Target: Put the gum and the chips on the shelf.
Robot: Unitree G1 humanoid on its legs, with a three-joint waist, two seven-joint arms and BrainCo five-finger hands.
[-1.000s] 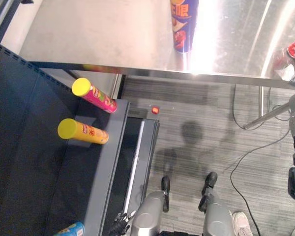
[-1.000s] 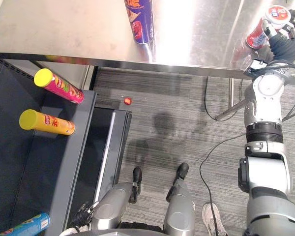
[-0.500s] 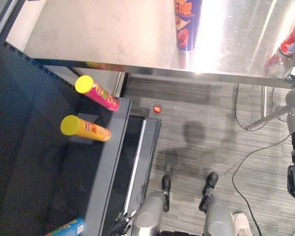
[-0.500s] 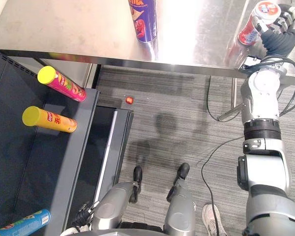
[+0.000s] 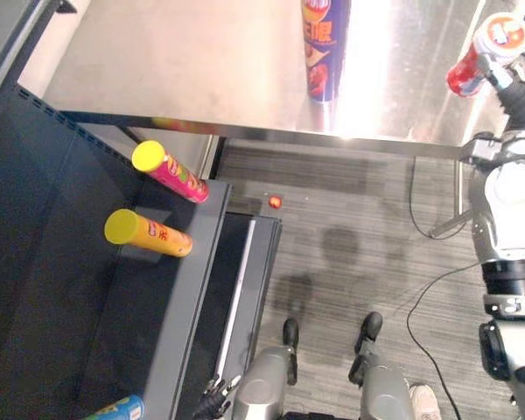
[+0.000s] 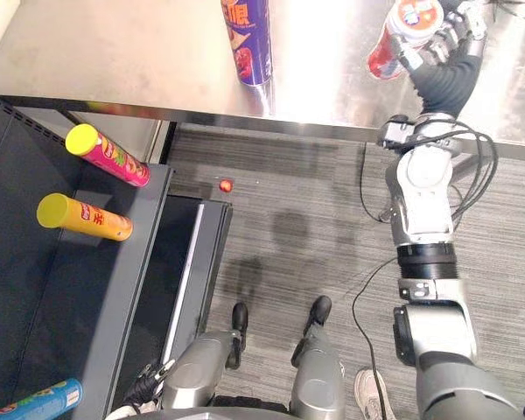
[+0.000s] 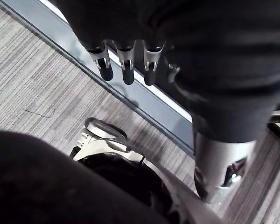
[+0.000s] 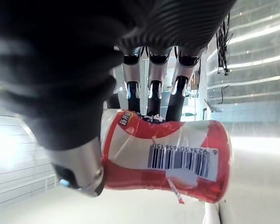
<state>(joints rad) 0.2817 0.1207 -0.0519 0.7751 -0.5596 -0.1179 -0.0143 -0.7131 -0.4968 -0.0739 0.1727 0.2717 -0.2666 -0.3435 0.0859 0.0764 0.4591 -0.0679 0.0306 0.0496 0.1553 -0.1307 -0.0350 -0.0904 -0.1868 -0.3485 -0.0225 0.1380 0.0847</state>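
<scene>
Firmly, right hand (image 6: 448, 51) clasps the red gum can (image 6: 399, 42) over the steel table (image 6: 114, 52).

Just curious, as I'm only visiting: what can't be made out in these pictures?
Purple chips can: top cut off by the eye views' upper edge.
Blue tube on the shelf: partly cut by the bottom edge.
Small red object on the floor: too small to identify.

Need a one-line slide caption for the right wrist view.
Right robot hand grips a red-and-white cylindrical canister over the shiny steel table.
</scene>
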